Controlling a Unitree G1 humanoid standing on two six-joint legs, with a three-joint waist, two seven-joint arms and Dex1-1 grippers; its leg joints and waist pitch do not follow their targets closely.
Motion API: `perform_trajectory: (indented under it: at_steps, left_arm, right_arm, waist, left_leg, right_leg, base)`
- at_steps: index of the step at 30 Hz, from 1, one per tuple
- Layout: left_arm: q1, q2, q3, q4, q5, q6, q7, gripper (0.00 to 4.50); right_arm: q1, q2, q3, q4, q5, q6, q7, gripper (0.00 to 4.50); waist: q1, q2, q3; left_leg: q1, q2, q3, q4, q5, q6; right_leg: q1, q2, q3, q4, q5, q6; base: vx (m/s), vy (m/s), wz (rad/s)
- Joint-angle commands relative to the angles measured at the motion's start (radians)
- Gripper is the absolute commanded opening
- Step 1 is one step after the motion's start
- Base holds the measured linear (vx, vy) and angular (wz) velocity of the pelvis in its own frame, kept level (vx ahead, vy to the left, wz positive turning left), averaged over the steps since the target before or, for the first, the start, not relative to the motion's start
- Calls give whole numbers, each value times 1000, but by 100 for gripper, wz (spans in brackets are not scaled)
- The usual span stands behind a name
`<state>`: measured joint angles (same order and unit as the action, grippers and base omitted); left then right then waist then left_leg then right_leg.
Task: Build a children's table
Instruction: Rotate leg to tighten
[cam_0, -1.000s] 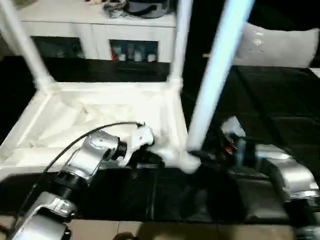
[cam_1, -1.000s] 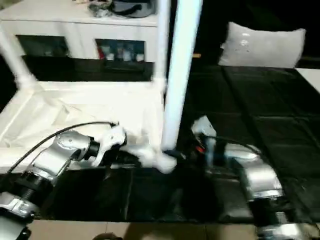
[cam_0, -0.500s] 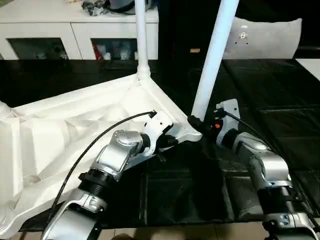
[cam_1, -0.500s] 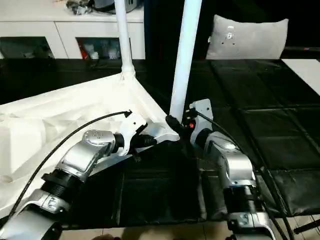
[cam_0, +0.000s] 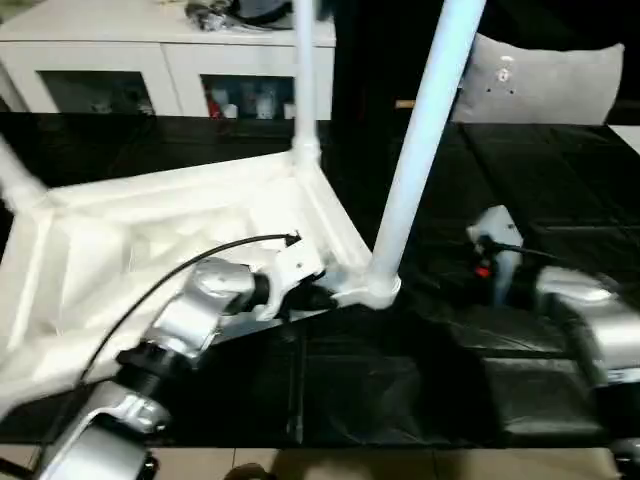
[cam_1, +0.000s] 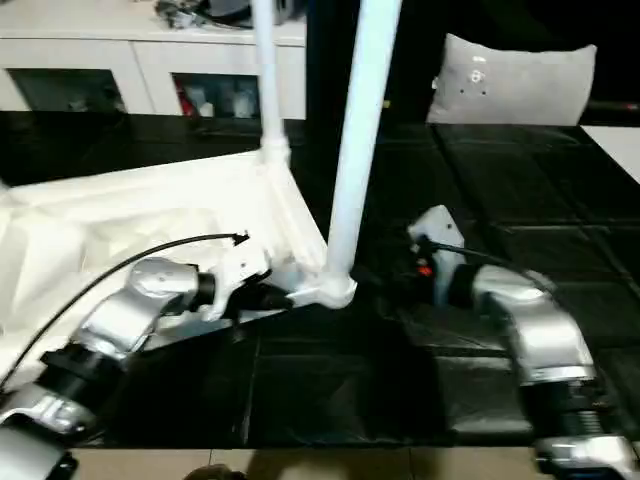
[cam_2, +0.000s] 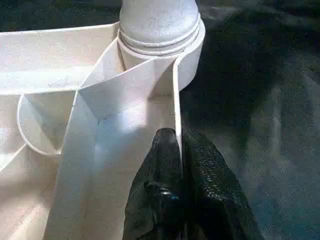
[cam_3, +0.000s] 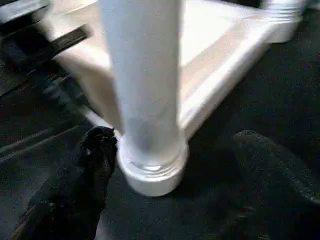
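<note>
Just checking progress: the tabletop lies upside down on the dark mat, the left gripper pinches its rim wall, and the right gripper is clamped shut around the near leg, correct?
Not quite. The right gripper is open, its fingers apart on either side of the near leg; the right wrist view shows this. The tabletop is upside down, and the left gripper pinches its rim wall.

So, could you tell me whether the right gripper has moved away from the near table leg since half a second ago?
Yes. The right gripper was against the leg's base then; now it has drawn back to the robot's right, fingers spread clear of it.

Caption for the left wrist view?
Left gripper pinching the upturned table top's side wall just short of a leg seated in its corner socket.
</note>
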<state>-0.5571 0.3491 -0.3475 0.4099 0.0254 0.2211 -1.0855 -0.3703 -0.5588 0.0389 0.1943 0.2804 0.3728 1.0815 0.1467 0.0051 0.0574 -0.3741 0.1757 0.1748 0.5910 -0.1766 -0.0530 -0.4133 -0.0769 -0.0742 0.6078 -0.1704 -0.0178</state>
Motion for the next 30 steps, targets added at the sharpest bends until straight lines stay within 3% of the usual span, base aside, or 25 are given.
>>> perform_trajectory:
  at_steps: [1,5,9,11,14,15,20,30]
  left_arm:
    - [-8,7,-17,-54,-40,-45,-78,0]
    - [6,48,-40,-84,-79,-45,-210,0]
    - [3,54,-46,-80,-80,-57,-230,0]
    - [-1,55,-49,-72,-83,-72,-249,0]
    - [-4,51,-51,-76,-90,-73,-262,0]
    - [-4,48,-53,-79,-90,-71,-263,0]
    - [0,43,-56,-76,-89,-78,-261,0]
    - [2,44,-53,-67,-84,-76,-257,0]
  right_arm:
    - [10,-23,19,-38,26,-3,76,398]
    - [1,-46,46,-24,55,-7,180,383]
    - [-1,-50,61,-18,56,-13,206,362]
    - [-2,-48,74,-8,52,-23,228,325]
    - [-3,-28,93,6,53,-21,241,323]
    - [-4,-22,105,12,56,-16,251,299]
    - [-7,-7,119,41,40,-46,260,267]
    - [13,11,109,47,73,-33,278,198]
  waist:
    - [2,-9,-69]
    - [13,-11,-71]
    - [26,-10,-69]
    - [26,-11,-68]
    - [24,-13,-68]
    - [24,-12,-68]
    - [25,-14,-70]
    - [23,-14,-69]
  left_leg:
    - [14,55,-16,-65,-209,58]
    - [14,57,-14,-61,-190,67]
    - [16,58,-15,-63,-216,54]
    - [16,59,-17,-65,-227,47]
    - [16,58,-17,-65,-235,42]
    - [16,58,-17,-65,-240,41]
    - [14,57,-17,-64,-220,42]
    - [14,57,-16,-64,-217,47]
  right_leg:
    - [57,-79,48,-82,-301,-167]
    - [54,-77,48,-74,-255,-196]
    - [51,-80,49,-79,-317,-183]
    - [51,-81,49,-80,-333,-178]
    - [51,-82,49,-80,-343,-174]
    - [51,-82,49,-81,-347,-176]
    - [52,-83,50,-79,-336,-172]
    - [53,-80,49,-78,-329,-175]
  base:
    - [0,0,0]
    - [0,0,0]
    - [0,0,0]
    - [0,0,0]
    - [0,0,0]
    - [0,0,0]
    - [0,0,0]
    - [0,0,0]
